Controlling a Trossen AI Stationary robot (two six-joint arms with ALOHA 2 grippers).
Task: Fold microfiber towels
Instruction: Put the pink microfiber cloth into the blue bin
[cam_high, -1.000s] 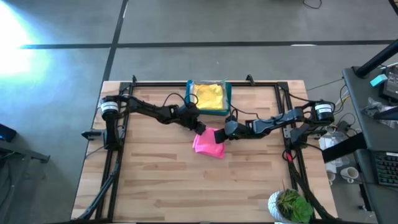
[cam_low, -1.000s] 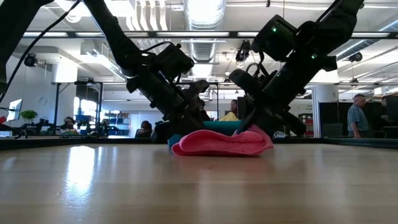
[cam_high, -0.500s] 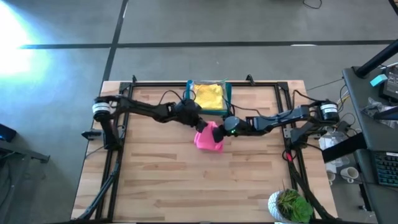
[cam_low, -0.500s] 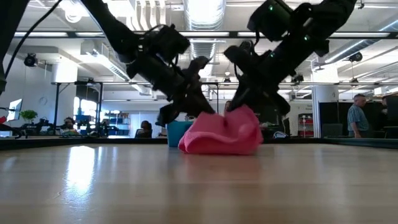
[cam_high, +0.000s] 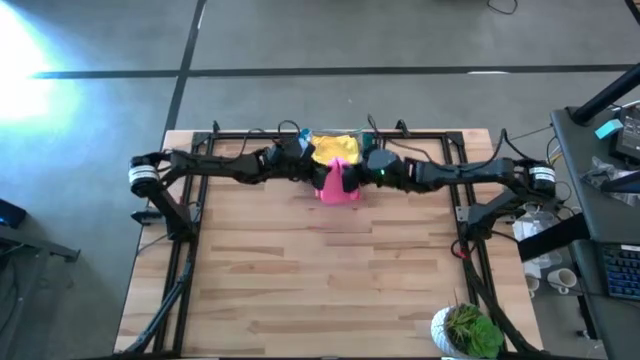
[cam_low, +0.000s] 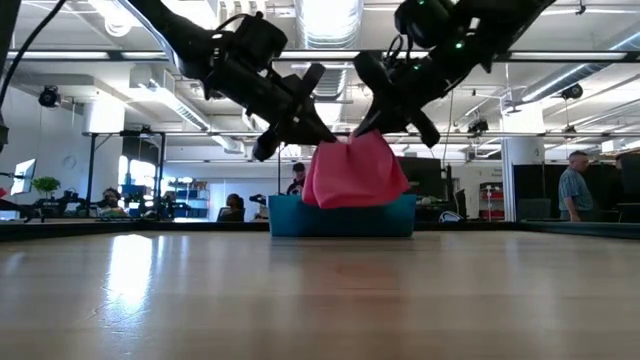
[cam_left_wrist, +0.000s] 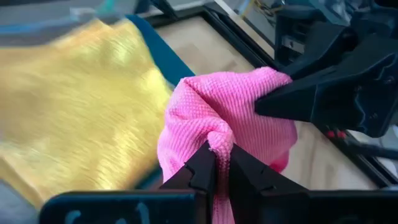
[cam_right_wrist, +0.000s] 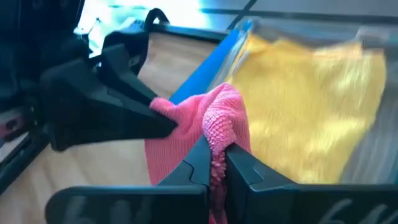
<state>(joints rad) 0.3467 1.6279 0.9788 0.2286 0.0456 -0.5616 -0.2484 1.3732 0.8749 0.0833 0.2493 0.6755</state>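
Observation:
A folded pink towel (cam_high: 338, 183) hangs between my two grippers above the near rim of the blue bin (cam_low: 342, 216). A yellow towel (cam_high: 337, 147) lies in the bin; it also shows in the left wrist view (cam_left_wrist: 68, 106) and the right wrist view (cam_right_wrist: 311, 106). My left gripper (cam_high: 316, 170) is shut on the pink towel's left top. My right gripper (cam_high: 357, 170) is shut on its right top. The other towels are out of view. My left gripper pinches the pink towel's upper left corner (cam_left_wrist: 211, 137) between its two fingers, a folded bunch of several layers. The fingers slant down from the table's left. The towel hangs below, clear of the table. My right gripper pinches the pink towel's upper right corner (cam_right_wrist: 219, 134) between its two fingers, a folded bunch. The fingers slant down from the table's right. The towel (cam_low: 352, 172) hangs slack below them, in front of the bin.
The blue bin stands at the table's far middle edge. A potted plant (cam_high: 468, 330) stands at the near right corner. The wooden tabletop (cam_high: 320, 270) stretches bare toward the near edge. People stand in the room behind.
Both grippers have risen and gone toward the table's far edge, carrying the pink towel. The towel has been lifted clear of the table and now hangs by the bin's near rim.

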